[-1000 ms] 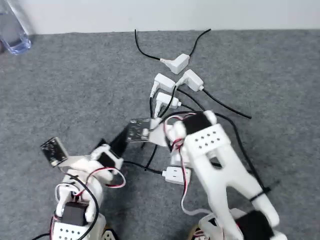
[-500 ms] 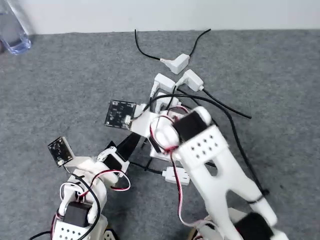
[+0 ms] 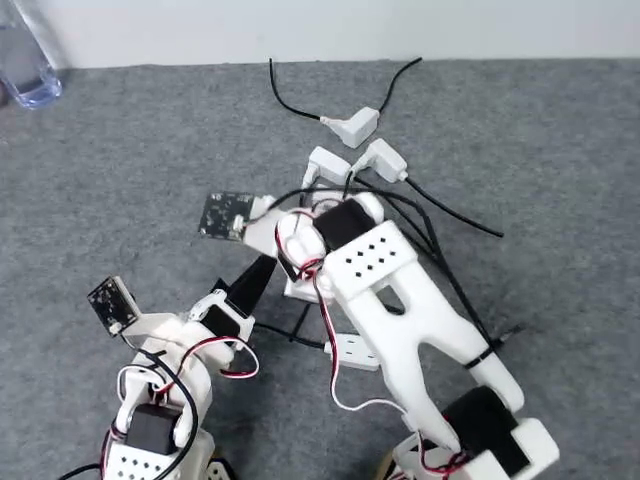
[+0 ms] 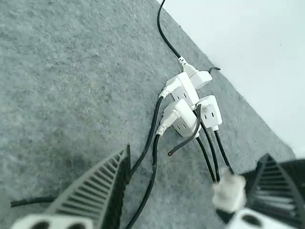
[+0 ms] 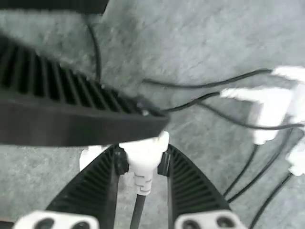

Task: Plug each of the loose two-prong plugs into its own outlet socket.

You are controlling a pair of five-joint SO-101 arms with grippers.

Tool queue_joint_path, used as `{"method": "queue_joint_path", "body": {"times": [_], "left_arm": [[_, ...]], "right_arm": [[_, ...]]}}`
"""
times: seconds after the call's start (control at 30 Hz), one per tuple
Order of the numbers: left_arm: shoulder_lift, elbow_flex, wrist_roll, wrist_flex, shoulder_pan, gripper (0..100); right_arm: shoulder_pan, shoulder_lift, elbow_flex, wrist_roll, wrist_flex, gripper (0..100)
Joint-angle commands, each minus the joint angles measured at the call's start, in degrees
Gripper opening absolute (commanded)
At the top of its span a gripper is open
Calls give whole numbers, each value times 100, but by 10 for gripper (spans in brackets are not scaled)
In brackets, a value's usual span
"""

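**High view:** the right arm point(image 3: 385, 270) stretches over the middle of the grey carpeted table point(image 3: 120, 160), with its wrist above a tangle of black cords point(image 3: 452, 208). The left arm point(image 3: 165, 370) sits low beside it. A loose cluster of white plugs and sockets point(image 3: 328, 165) lies beyond both arms, and a separate white socket point(image 3: 347, 350) lies nearer, partly under the right arm. A clear bottle point(image 3: 25, 60) stands at the far corner against the white wall point(image 3: 300, 30). **Left wrist view:** the left gripper point(image 4: 194, 155) is spread wide with nothing between its fingers, and the cluster lies ahead of it on the carpet. **Right wrist view:** the right gripper point(image 5: 142, 153) is clamped on a white plug point(image 5: 143, 166). The plug's long axis is in line with the fingers and its cord end points toward the wrist. Its front end is tucked against a black ribbed finger point(image 5: 71, 114) of the other arm. The prongs are hidden.
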Motion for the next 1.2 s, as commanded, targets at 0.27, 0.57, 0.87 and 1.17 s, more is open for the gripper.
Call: {"method": "queue_joint_path", "body": {"times": [0.27,0.57,0.87,1.17], "left_arm": [[-53,-48,62,-141,-35,385],[-53,-48,62,-132,-44,385],[-53,-48,62,-132,-44,385],[-53,-48,62,-132,-44,385]], "right_arm": [[-242,-101,-1451,-229,954,9],[-690,-681,-1495,-404,1086,9],[-681,-822,-1451,-422,1156,9],[-382,-875,-1477,-422,1138,9]]}}
